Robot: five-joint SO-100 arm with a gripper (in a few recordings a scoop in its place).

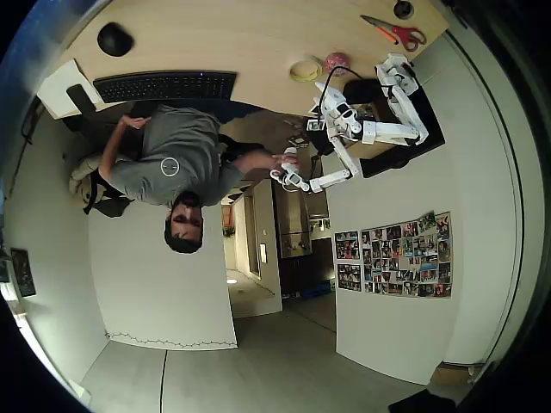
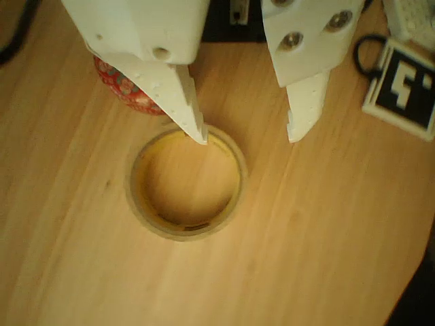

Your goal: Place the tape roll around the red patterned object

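The step in hand looks like the approach to grasp the tape roll, which lies flat on the desk just below centre of the wrist view, not yet lifted. The pincer hangs released, its jaws spread and holding nothing. One fingertip stands over the roll's upper rim; the other sits to the right, outside the ring. The red object rests at upper left in this view, just beside the roll, partly hidden behind the left finger.

In the overhead view the roll and red object sit side by side near the top of the frame, near the scissors.

As I judge it, the next move calls for lowering so the jaws straddle the rim wall, closing, lifting, then centring the ring over the red object.

A black-and-white marker tag lies at the upper right; no readable writing, though the picture is soft.
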